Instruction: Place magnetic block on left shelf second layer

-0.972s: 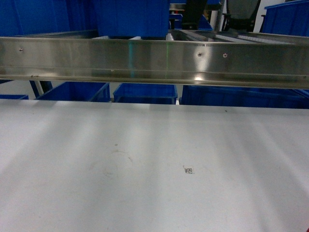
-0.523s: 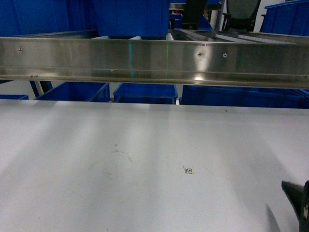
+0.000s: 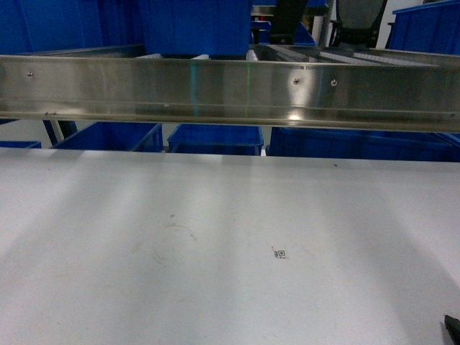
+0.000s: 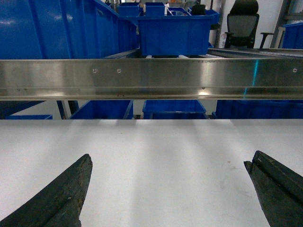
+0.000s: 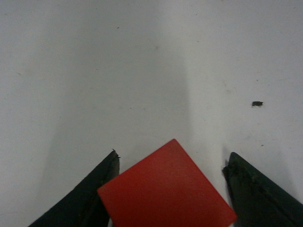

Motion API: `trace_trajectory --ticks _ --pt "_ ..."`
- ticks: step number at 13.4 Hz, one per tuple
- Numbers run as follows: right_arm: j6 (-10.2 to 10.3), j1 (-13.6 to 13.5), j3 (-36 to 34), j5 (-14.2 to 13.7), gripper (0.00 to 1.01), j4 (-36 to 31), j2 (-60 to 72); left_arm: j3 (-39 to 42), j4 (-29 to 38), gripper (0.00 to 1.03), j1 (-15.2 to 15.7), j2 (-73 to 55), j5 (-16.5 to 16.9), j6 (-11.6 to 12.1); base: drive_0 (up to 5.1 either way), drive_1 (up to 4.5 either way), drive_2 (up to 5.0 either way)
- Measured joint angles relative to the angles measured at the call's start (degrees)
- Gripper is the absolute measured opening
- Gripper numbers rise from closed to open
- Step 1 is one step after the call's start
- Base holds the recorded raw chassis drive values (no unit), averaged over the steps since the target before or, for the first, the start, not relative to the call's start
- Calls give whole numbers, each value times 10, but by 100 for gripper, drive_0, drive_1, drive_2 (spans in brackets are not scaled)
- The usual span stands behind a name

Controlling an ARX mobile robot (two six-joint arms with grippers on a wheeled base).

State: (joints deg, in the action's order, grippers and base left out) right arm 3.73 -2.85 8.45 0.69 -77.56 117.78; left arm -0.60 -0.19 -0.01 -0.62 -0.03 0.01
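One wide white tabletop (image 3: 215, 237) fills the lower head view, and a shiny steel rail (image 3: 230, 93) crosses above it with several blue plastic bins (image 3: 215, 136) behind. Spread wide, the left gripper (image 4: 168, 189) hovers over bare tabletop facing that rail. The right gripper (image 5: 170, 165), black-fingered and open, straddles the flat-topped red magnetic block (image 5: 165, 191), which sits on the tabletop; its left finger (image 5: 90, 194) looks to touch the block, as does the right.
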Motion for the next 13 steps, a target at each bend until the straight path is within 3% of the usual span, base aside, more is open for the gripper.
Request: trace_trajectory --ticks 6,9,10,13 --pt "-8 15 -2 17 48 3 -6 0 0 98 0 0 0 0 0 0 0" --pt "-7 15 -19 39 47 46 -100 0 0 98 0 0 0 0 0 0 0" --pt "-9 -10 -12 26 46 169 -326 0 0 98 0 0 0 0 0 0 0" --pt "-28 -20 -7 -13 46 384 -608 0 0 98 0 0 0 0 0 0 0"
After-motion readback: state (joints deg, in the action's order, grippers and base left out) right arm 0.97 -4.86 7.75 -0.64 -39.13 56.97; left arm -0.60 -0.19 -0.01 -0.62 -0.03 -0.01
